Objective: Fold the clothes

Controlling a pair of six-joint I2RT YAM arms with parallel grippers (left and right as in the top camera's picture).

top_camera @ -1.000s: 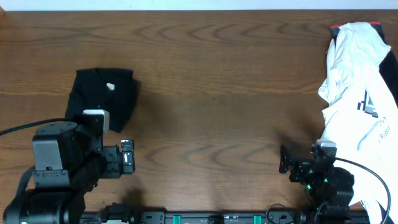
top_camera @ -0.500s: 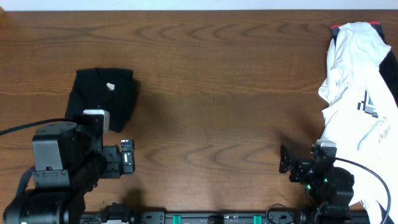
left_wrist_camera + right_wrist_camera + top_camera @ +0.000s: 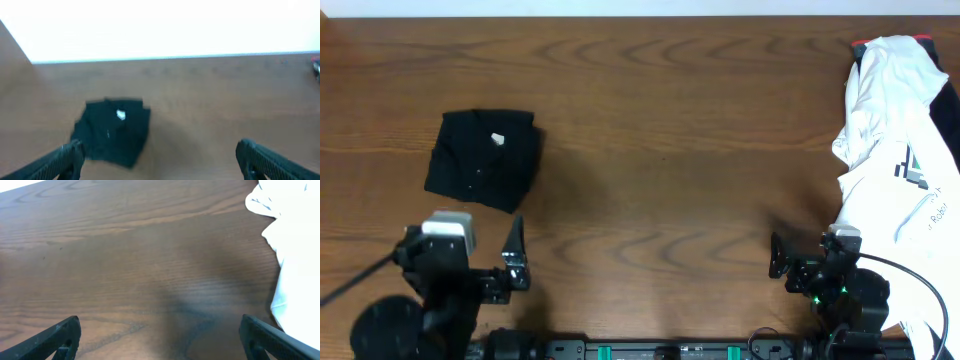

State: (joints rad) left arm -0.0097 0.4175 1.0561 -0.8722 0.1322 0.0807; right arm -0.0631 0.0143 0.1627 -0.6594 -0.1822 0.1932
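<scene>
Shirt: folded, black, flat on counter.
Left hand: near shirt, wide open, empty.
Right hand: far from shirt, open, empty.

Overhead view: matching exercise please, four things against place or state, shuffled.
1. folded black soft-fabric T-shirt
2. crumpled white garment with green-and-black logo
3. left gripper
4. right gripper

A. open, beside the white garment
B. table's right edge
C. open, black T-shirt ahead of it
D. table's left half, white tag up

Pairs: 1-D, 2-B, 3-C, 4-A
</scene>
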